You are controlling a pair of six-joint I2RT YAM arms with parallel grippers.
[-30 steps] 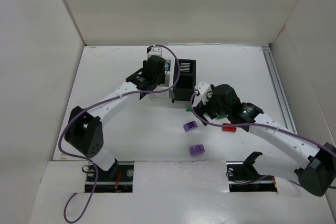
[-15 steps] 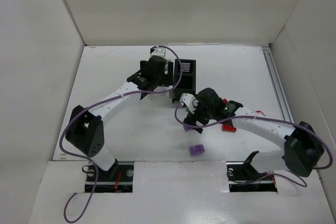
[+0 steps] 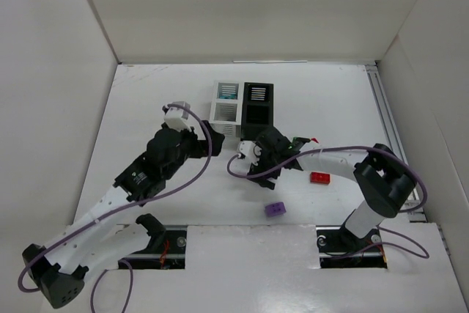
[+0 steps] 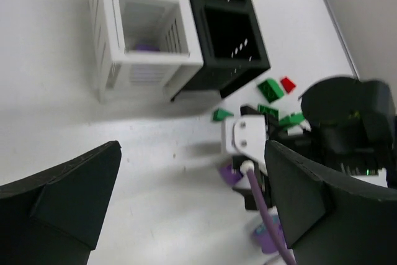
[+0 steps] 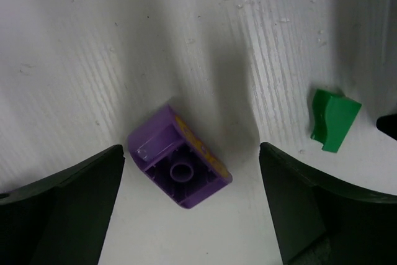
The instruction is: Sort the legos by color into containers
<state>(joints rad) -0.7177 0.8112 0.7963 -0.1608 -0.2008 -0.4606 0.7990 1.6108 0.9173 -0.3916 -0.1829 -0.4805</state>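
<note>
Widely spread, right jaws flank a purple lego (image 5: 180, 172).

From above, my right claw (image 3: 258, 172) hides the purple lego (image 5: 180, 169); left wrist view crops far compartment of white container (image 4: 152, 74).

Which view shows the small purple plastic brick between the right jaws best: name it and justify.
Right wrist: the small purple plastic brick sits at the centre, hollow underside facing the camera, between open jaws. Left wrist shows only a purple sliver beneath the right arm's wrist. Top external hides it under that wrist.
</note>
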